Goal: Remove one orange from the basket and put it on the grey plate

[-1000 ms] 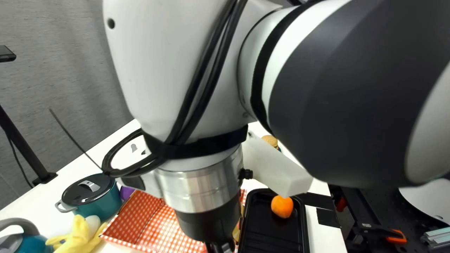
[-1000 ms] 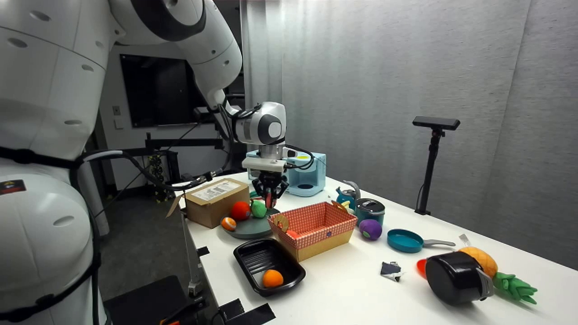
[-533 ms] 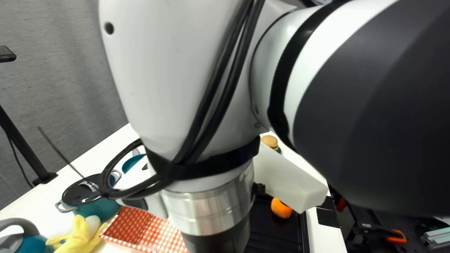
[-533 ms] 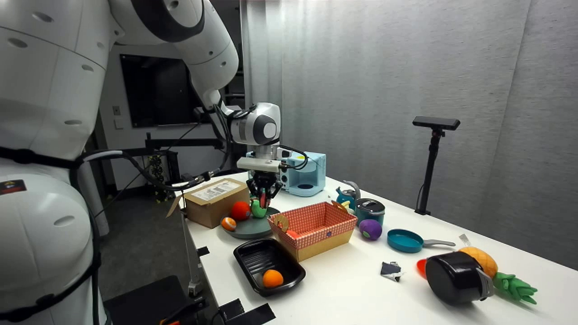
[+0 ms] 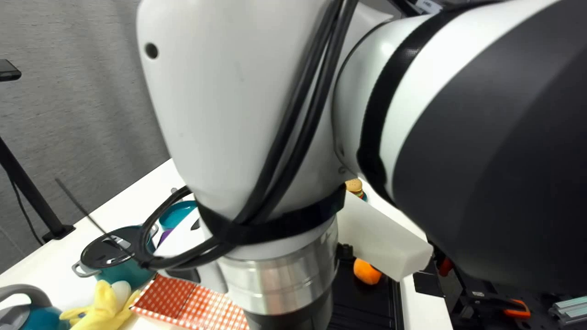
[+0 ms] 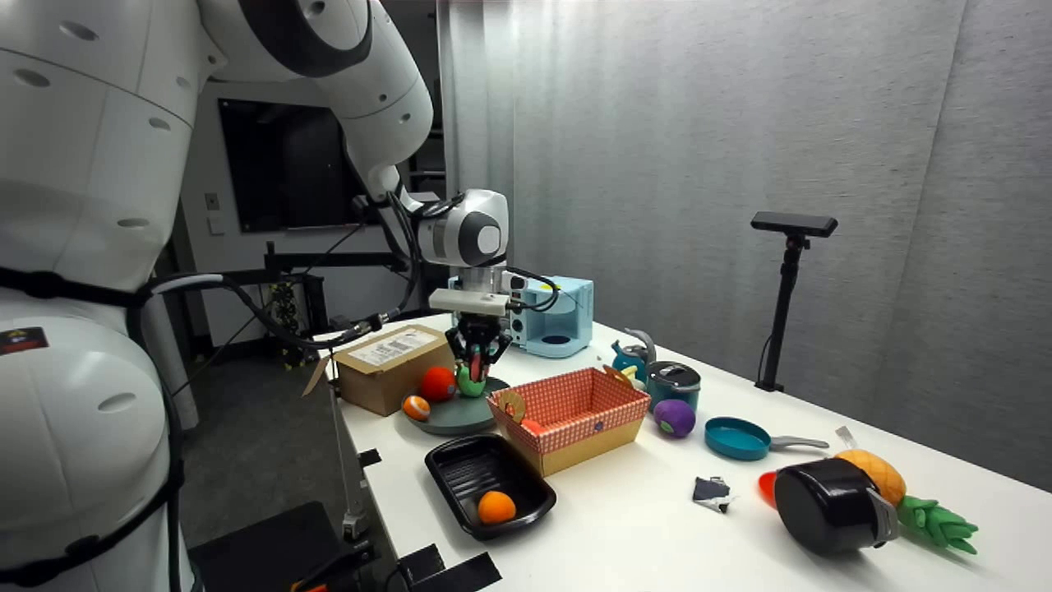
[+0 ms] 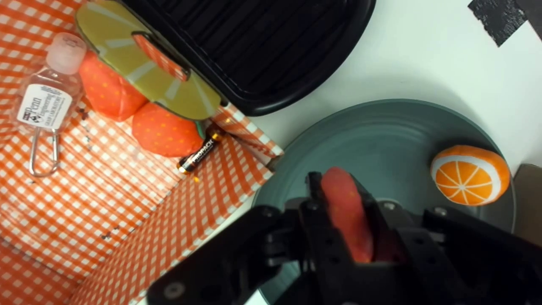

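The grey plate (image 7: 381, 140) lies under my gripper (image 7: 338, 184) in the wrist view; it also shows in an exterior view (image 6: 460, 419). My gripper is shut on a red dotted fruit (image 7: 345, 203), held above the plate. An orange (image 7: 470, 176) with a slice pattern lies on the plate. The checkered basket (image 7: 178, 224) stands beside the plate; it also shows in both exterior views (image 6: 604, 423) (image 5: 202, 305). In it are red dotted fruits (image 7: 167, 131), a small bottle (image 7: 51, 84) and a battery (image 7: 201, 154). No orange shows in the basket. The arm hides the gripper in an exterior view.
A black tray (image 6: 460, 469) with a plain orange (image 6: 496, 507) stands by the basket. A red round fruit (image 6: 438, 383) and a green fruit (image 6: 468, 385) are at the plate, close to the gripper. A cardboard box (image 6: 394, 370) stands beside the plate.
My gripper has moved left and slightly down in an exterior view, further over the plate, with the red fruit still held. The motion is small in the last half second.
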